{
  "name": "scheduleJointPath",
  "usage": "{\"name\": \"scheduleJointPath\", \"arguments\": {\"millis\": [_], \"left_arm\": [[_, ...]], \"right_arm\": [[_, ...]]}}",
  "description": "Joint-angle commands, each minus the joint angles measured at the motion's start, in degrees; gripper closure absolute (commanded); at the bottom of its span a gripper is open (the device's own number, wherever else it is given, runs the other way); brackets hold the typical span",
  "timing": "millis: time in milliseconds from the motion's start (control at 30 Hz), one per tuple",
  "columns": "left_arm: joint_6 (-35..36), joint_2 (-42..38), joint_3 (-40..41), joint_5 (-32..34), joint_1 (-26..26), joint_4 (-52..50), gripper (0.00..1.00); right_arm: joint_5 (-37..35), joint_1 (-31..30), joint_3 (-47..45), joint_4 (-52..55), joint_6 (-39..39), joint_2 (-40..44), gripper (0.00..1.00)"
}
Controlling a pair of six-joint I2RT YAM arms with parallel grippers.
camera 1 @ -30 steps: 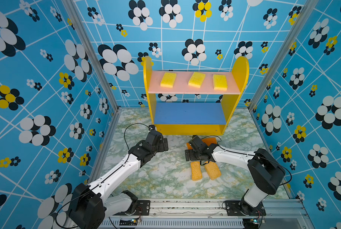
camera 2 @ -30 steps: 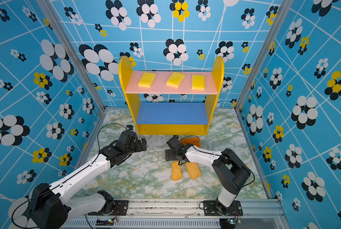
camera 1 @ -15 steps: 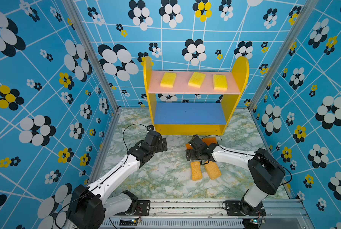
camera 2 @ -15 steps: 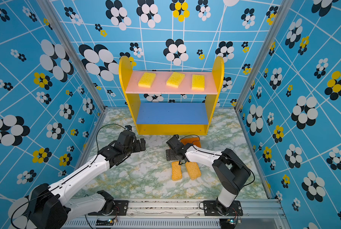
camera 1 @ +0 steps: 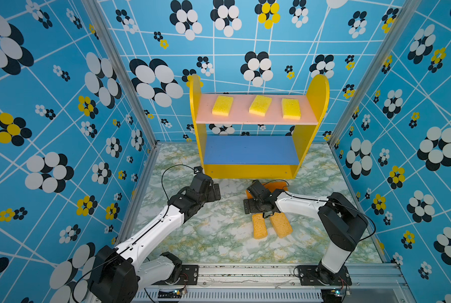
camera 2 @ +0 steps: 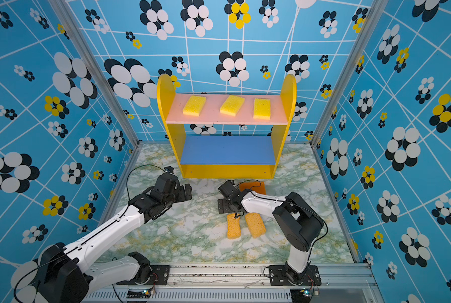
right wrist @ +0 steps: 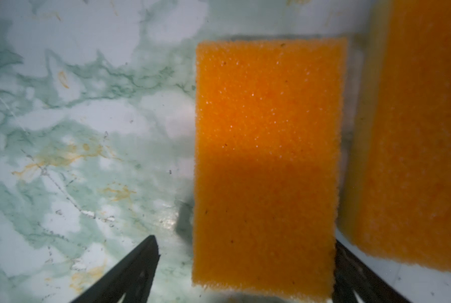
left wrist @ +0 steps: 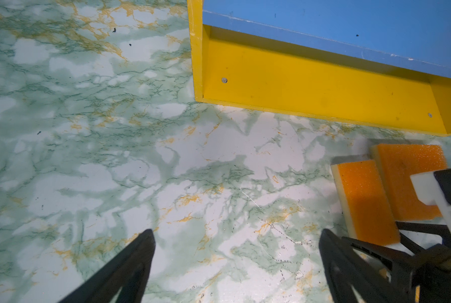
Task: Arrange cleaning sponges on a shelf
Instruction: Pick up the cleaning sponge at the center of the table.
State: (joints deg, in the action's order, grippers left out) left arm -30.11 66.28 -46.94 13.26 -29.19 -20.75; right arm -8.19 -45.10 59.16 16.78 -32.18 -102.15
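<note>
The shelf [camera 1: 256,168] [camera 2: 227,168] stands at the back, with three yellow sponges [camera 1: 260,105] [camera 2: 231,105] on its pink upper board and nothing on its blue lower board. Two tan-orange blocks [camera 1: 259,227] [camera 2: 233,225] lie side by side on the floor. Two flat orange sponges [left wrist: 363,199] [right wrist: 415,131] lie before the shelf base. My right gripper [right wrist: 245,240] [camera 1: 254,203] is open, low over one orange sponge [right wrist: 266,157], which sits between its fingers close against one of them. My left gripper [left wrist: 236,232] [camera 1: 215,192] is open over bare floor.
The floor is green-veined marble [camera 1: 219,236], closed in by blue flowered walls [camera 1: 62,131] on three sides. A metal rail [camera 1: 245,272] with both arm bases runs along the front. The right arm's white link [left wrist: 428,189] shows at the edge of the left wrist view.
The left arm has shifted very slightly. The right gripper stays over the orange sponge, and no sponge has moved.
</note>
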Motion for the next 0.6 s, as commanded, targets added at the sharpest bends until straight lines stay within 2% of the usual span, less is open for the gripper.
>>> {"name": "scheduleJointPath", "arguments": {"millis": [0, 333, 567], "left_arm": [[-0.6, -1.4, 1.4, -0.1, 0.6, -0.6, 0.01], [0.1, -2.5, 2.9, -1.8, 1.1, 0.5, 0.01], [0.0, -2.6, 3.3, -2.3, 1.7, 0.2, 0.01]], "right_arm": [[0.6, 0.1, 2.1, -0.5, -0.5, -1.6, 0.03], [-4.7, -1.5, 6.4, 1.4, -3.3, -5.8, 0.08], [-5.7, -1.9, 6.6, 1.0, -3.5, -7.5, 0.17]]}}
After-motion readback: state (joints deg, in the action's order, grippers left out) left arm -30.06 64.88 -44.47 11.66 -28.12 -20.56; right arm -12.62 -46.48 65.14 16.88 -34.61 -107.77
